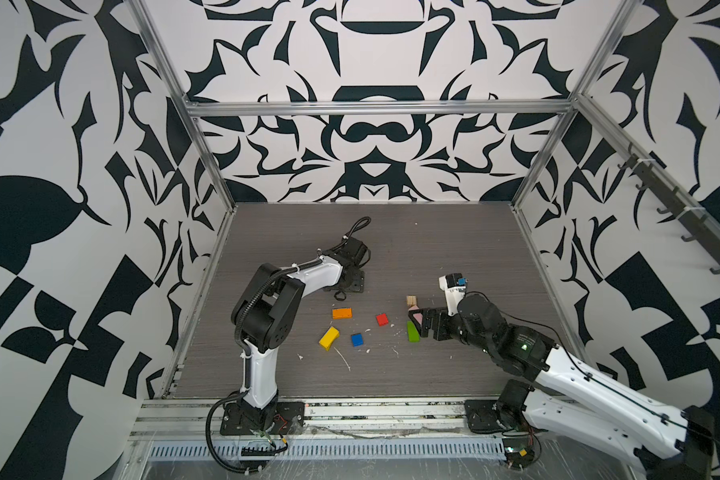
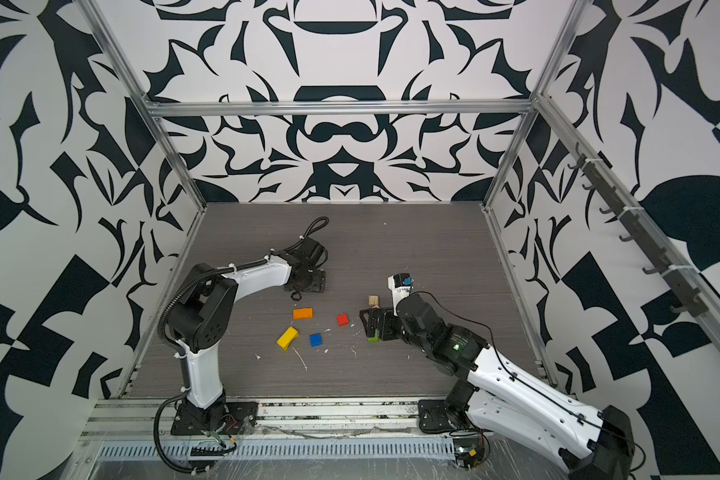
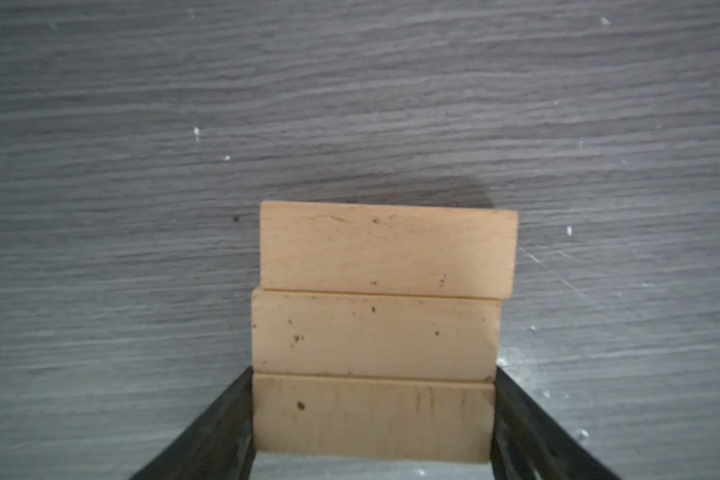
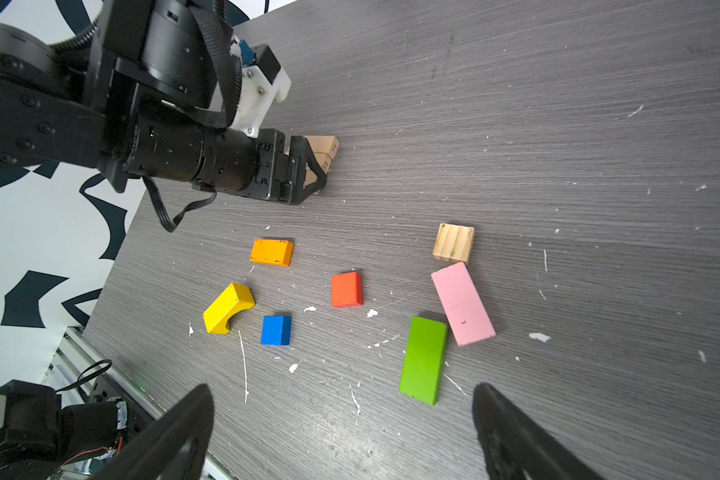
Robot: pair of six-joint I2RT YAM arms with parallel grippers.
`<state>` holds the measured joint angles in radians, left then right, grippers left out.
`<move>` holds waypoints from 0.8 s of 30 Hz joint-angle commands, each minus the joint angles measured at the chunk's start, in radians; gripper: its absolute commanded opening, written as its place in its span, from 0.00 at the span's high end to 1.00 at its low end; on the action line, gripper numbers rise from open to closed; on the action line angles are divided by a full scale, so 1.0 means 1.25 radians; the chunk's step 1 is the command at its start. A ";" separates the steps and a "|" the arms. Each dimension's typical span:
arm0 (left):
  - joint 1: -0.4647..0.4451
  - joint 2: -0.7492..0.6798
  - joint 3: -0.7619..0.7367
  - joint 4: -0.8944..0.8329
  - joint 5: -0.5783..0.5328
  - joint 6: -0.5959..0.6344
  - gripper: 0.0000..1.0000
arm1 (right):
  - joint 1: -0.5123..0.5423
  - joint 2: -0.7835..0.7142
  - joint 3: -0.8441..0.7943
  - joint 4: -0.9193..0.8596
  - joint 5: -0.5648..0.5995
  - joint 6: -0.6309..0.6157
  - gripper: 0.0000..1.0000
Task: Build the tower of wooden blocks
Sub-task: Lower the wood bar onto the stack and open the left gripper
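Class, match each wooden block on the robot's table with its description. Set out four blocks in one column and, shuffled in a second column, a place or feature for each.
Column one:
1. tan planks
2. yellow block
3. tan cube
4. green block

Column two:
A. grooved top face
B. painted, lying flat beside the pink block
C. between the left gripper's fingers
D. arched notch in one side

Pairs: 1-C, 2-D, 3-A, 4-B.
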<state>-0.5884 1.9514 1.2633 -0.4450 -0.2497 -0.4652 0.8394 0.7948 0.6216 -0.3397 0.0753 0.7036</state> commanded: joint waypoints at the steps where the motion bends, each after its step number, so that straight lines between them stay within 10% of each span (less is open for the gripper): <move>1: 0.004 0.042 -0.008 -0.022 0.032 -0.019 0.16 | 0.003 -0.011 0.014 0.012 0.016 -0.001 0.01; 24: 0.004 -0.024 -0.029 -0.038 0.059 -0.041 0.00 | 0.002 -0.006 0.014 0.015 0.001 0.007 0.01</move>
<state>-0.5880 1.9457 1.2606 -0.4328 -0.2356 -0.4847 0.8394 0.7914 0.6216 -0.3393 0.0742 0.7044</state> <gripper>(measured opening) 0.995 0.995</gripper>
